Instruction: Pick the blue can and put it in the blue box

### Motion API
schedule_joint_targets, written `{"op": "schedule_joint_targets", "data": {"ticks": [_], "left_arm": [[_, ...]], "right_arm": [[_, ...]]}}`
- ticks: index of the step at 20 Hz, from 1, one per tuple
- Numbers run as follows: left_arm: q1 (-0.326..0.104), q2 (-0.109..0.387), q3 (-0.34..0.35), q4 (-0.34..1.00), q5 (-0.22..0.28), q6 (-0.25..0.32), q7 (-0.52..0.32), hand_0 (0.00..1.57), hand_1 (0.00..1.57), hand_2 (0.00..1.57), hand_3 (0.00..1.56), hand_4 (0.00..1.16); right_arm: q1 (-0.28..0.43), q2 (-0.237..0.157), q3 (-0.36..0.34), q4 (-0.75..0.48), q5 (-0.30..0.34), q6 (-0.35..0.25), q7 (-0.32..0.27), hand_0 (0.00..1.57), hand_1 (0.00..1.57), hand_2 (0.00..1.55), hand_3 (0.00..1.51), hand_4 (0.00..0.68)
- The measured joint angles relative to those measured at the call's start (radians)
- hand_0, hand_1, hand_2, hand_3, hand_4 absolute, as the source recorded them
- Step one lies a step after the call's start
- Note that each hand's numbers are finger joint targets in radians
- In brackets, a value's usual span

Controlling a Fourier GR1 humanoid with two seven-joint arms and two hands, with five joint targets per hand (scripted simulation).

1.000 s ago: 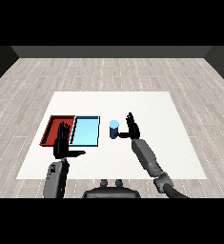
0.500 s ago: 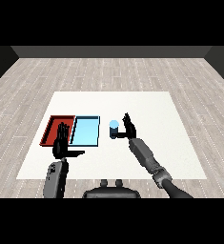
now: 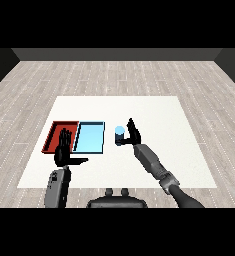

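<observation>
So you're basically at the grab stage here, nothing's been delivered yet. The blue can (image 3: 119, 135) is standing upright on the white counter (image 3: 159, 115), just right of the blue tray (image 3: 90, 138) and not inside it. Your right robot hand (image 3: 132, 133) is right up against the can's right side, fingers pointing up and mostly straight with the thumb reaching toward the can, so I'd call it spread open and not wrapped round anything; I can't tell for sure whether it's actually touching the can or just beside it. The left robot hand (image 3: 64, 150) hangs over the near edge of the red tray (image 3: 55, 135), fingers straight up and thumb sticking out to the right, holding nothing, and it looks like it's just parked. The blue tray looks bare inside as far as I can see. So what's left, by my reckoning, is pretty much the whole job: curl the right fingers round the can, lift it, move it a short way left over the blue tray and set it down. Watch you don't nudge the can over while closing, since it's narrow and tall.
</observation>
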Motion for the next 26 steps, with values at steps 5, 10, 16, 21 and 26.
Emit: {"op": "schedule_joint_targets", "data": {"ticks": [5,10,16,21,26], "left_arm": [[0.018,-0.003,-0.002,0.000,-0.001,-0.004,-0.012,0.00,0.00,0.00,0.00,0.00],[0.022,0.001,-0.003,-0.011,-0.005,-0.002,-0.006,0.00,0.00,0.00,0.00,0.00],[0.029,-0.003,-0.006,-0.024,0.001,-0.004,0.002,0.00,0.00,0.00,0.00,0.00],[0.003,-0.008,-0.007,-0.035,0.003,0.014,0.029,0.00,0.00,0.00,0.00,0.00],[0.002,-0.013,-0.012,-0.041,-0.006,0.025,0.031,0.00,0.00,0.00,0.00,0.00]], "right_arm": [[-0.019,0.000,0.063,0.027,-0.072,0.000,-0.020,0.00,0.00,0.00,0.00,0.000],[-0.052,0.000,0.098,0.059,-0.117,-0.001,-0.026,0.00,0.00,0.00,0.00,0.000],[-0.064,0.000,0.180,0.063,-0.190,-0.015,-0.025,0.00,0.00,0.00,0.00,0.000],[-0.070,0.000,0.215,0.064,-0.232,-0.011,-0.030,0.00,0.00,0.00,0.00,0.000],[-0.083,0.000,0.263,0.073,-0.286,-0.067,-0.040,1.34,1.34,1.39,1.33,0.397]]}}
